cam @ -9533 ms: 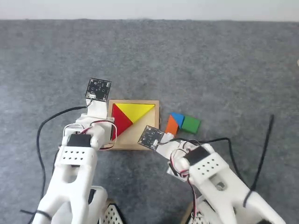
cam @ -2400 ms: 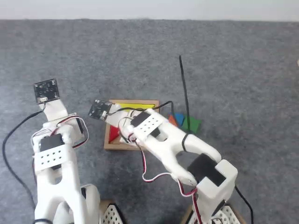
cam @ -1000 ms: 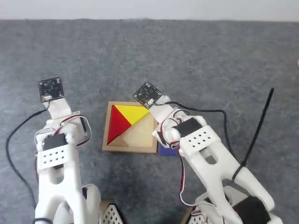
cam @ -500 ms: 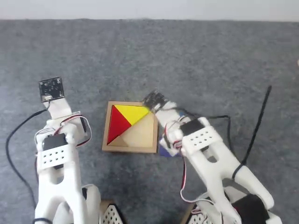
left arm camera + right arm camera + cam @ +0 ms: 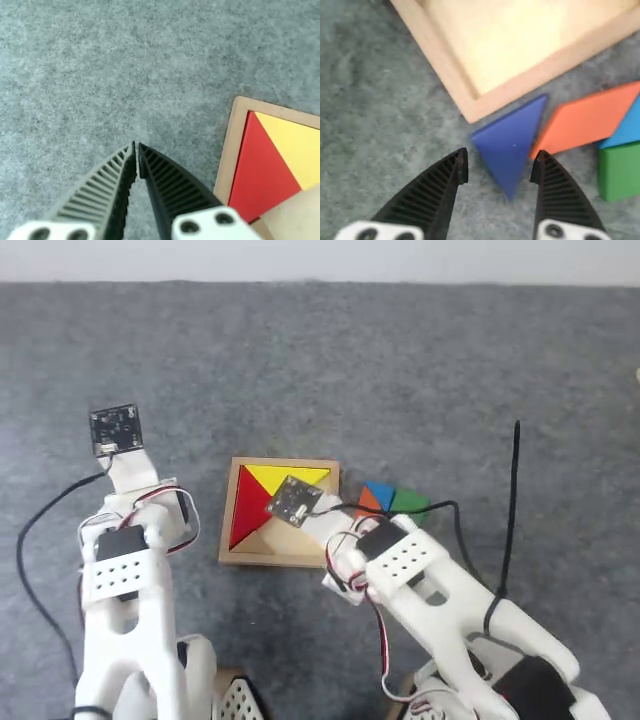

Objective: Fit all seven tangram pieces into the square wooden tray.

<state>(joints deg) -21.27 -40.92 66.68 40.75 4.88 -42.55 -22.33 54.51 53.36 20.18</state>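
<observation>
Left jaws, all but closed, hang over the tabletop point(image 5: 100, 75) left of the wooden tray point(image 5: 262, 558), which holds a red triangle point(image 5: 248, 510) and a yellow triangle point(image 5: 290, 477); right jaws stand wide astride a blue triangle point(image 5: 512, 145), seemingly touching the tray's near-right corner.

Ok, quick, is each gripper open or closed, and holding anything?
Left gripper: closed, empty.
Right gripper: open, either side of the dark blue triangular tangram piece, not gripping it.

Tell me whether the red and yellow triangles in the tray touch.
Touching. In the left wrist view the red triangle and yellow triangle meet along one edge with no gap.
</observation>
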